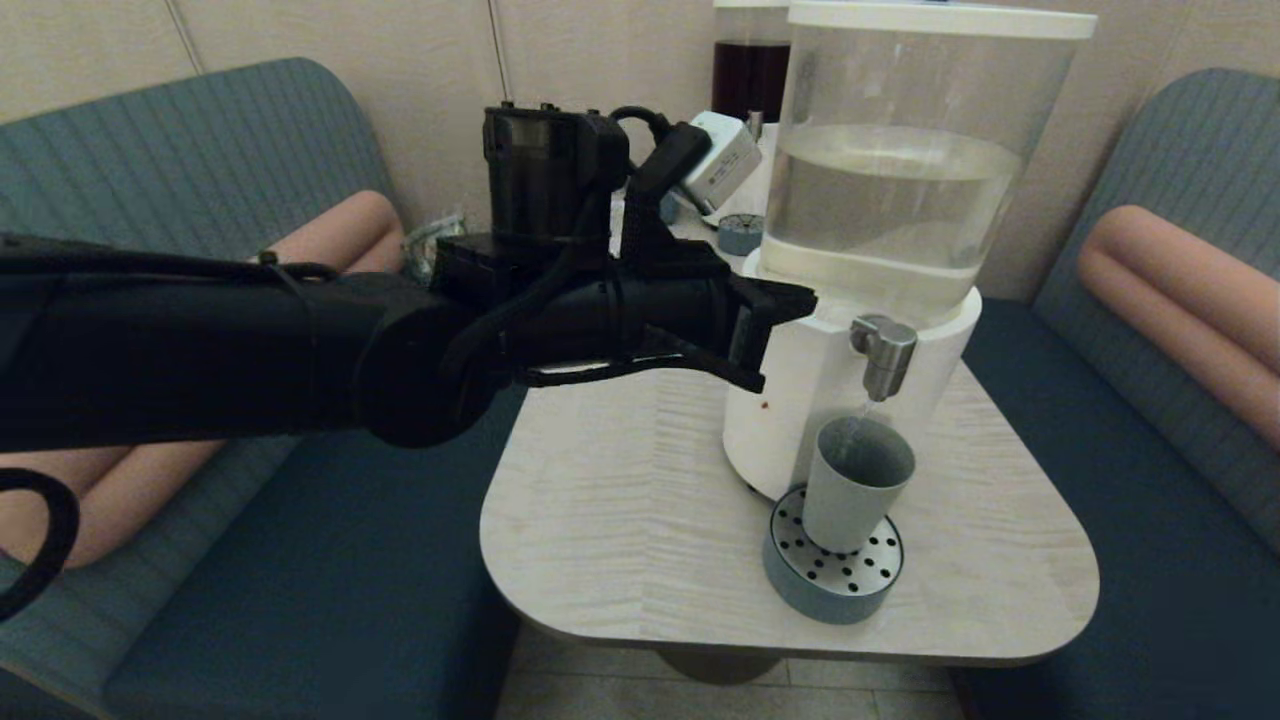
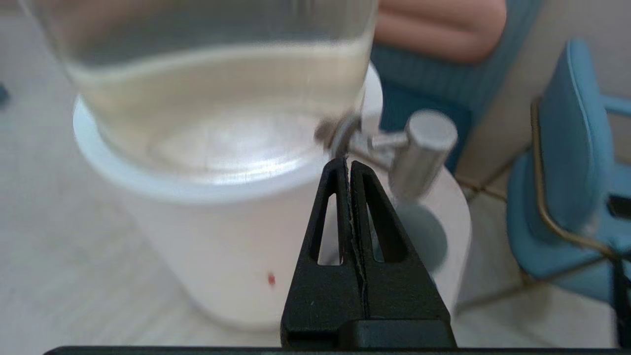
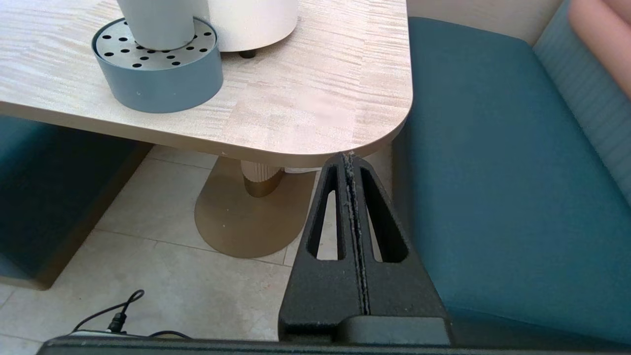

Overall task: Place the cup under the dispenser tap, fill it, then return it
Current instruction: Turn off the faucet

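Grey-blue cup (image 1: 857, 483), base cropped nearby.

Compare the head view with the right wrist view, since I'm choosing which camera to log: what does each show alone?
Only the head view shows the dispenser tap, the clear tank and the left gripper beside them. Only the right wrist view shows the right gripper, jaws shut, below the table edge, and the table's pedestal. Both show the cup on the drip tray.

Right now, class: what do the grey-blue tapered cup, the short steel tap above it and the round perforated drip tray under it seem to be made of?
Grey-blue tapered cup: probably matte plastic or glazed ceramic; even, dull surface without glare. Short steel tap: brushed metal, soft silvery highlights. Round perforated drip tray: satin metal plate with punched holes in a grey-blue wall, likely plastic.
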Tool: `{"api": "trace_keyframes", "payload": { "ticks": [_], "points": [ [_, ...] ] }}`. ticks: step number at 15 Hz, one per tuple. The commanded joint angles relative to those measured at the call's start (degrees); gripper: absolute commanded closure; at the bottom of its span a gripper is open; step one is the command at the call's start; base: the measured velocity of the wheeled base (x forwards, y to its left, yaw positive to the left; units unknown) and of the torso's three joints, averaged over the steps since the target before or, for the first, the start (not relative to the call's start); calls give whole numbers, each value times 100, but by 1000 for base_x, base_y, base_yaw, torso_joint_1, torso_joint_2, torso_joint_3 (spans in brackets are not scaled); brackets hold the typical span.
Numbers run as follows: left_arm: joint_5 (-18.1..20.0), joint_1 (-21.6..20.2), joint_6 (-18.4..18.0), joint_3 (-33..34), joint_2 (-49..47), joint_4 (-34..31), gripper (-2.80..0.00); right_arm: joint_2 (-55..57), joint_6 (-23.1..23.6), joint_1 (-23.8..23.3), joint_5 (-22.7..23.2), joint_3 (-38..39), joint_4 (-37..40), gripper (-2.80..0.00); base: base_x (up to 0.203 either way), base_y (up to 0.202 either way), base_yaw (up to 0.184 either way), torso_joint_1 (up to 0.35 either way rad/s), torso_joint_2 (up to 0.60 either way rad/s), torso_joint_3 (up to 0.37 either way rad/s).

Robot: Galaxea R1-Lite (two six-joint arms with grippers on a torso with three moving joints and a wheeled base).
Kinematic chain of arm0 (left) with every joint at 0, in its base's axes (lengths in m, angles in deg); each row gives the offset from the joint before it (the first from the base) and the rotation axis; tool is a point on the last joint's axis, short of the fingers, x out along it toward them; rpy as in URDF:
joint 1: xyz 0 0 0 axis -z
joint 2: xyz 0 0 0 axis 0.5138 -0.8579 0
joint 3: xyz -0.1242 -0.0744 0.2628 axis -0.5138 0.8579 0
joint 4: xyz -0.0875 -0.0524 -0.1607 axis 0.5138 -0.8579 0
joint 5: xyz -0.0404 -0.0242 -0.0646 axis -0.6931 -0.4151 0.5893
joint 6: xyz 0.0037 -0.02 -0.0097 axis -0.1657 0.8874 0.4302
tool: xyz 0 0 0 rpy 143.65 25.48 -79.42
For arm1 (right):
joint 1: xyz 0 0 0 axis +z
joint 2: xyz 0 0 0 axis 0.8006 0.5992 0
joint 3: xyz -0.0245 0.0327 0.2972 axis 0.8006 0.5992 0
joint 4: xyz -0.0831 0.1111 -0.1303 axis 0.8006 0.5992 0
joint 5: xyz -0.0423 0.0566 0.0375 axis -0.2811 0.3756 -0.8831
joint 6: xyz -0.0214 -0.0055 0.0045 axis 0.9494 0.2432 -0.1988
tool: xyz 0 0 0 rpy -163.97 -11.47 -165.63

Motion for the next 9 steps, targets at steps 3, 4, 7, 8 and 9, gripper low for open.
{"api": "trace_keyframes", "payload": {
  "ticks": [3, 4, 7, 8, 9],
  "points": [
    [-12, 77, -12, 193, -190, 545, 0, -6, 14, 8, 3, 0, 0, 0, 0, 0, 0, 0, 0, 0],
    [-92, 144, -12, 272, -175, 584, 0, -6, 6, 0, 3, 0, 0, 0, 0, 0, 0, 0, 0, 0],
    [-203, 265, 2, 427, -105, 715, 0, -6, 6, 3, 3, 0, 0, 0, 0, 0, 0, 0, 0, 0],
    [-212, 290, 5, 429, -93, 718, 0, -6, 15, 0, 3, 0, 0, 0, 0, 0, 0, 0, 0, 0],
    [-215, 301, 5, 429, -93, 726, 0, -6, 6, 8, 3, 0, 0, 0, 0, 0, 0, 0, 0, 0]
  ]
}}
